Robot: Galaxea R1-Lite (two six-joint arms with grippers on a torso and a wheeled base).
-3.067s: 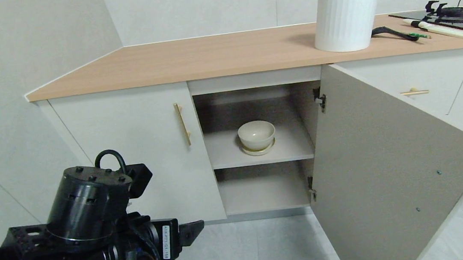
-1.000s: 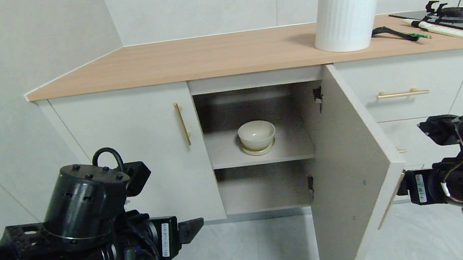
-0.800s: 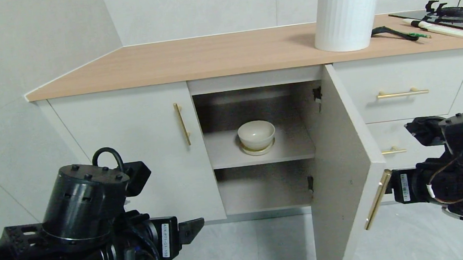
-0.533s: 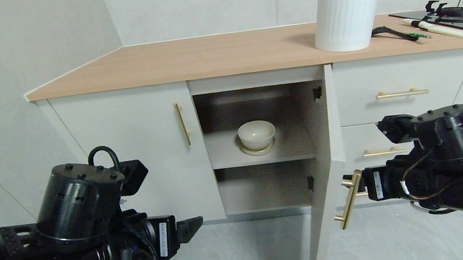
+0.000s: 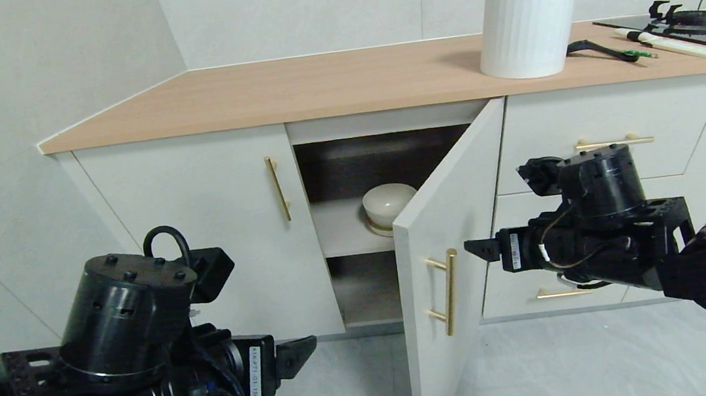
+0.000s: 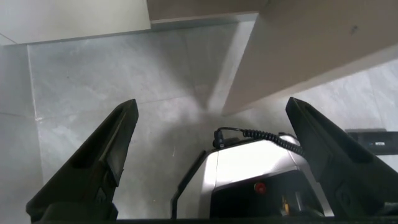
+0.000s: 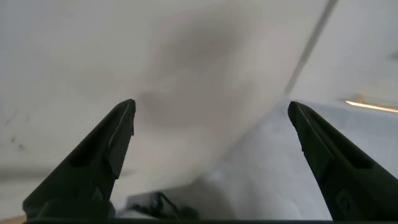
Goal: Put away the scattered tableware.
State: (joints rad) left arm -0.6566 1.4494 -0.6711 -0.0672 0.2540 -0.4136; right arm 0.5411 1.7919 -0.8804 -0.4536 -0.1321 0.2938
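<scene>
A cream bowl [image 5: 385, 201] sits on a small plate on the middle shelf of the open cabinet, its right side hidden by the cabinet door [image 5: 452, 207]. The door stands about half shut, its gold handle [image 5: 447, 292] facing outward. My right gripper [image 5: 476, 249] is open at the door's outer face, just right of the handle; in the right wrist view its spread fingers [image 7: 112, 149] frame the pale door panel [image 7: 199, 87]. My left gripper [image 5: 300, 351] hangs low at the left, open and holding nothing, over the floor [image 6: 124, 81].
On the wooden countertop [image 5: 289, 90] stand a tall white ribbed vase [image 5: 530, 9], a black utensil [image 5: 600, 50], a knife [image 5: 668, 47] and a stove burner [image 5: 701, 17]. Drawers with gold handles [image 5: 613, 142] lie behind my right arm. The left cabinet door [image 5: 198, 227] is shut.
The cabinet door has swung from wide open to about half shut. My right arm came in from the right and moved left with the door. The left arm barely moved.
</scene>
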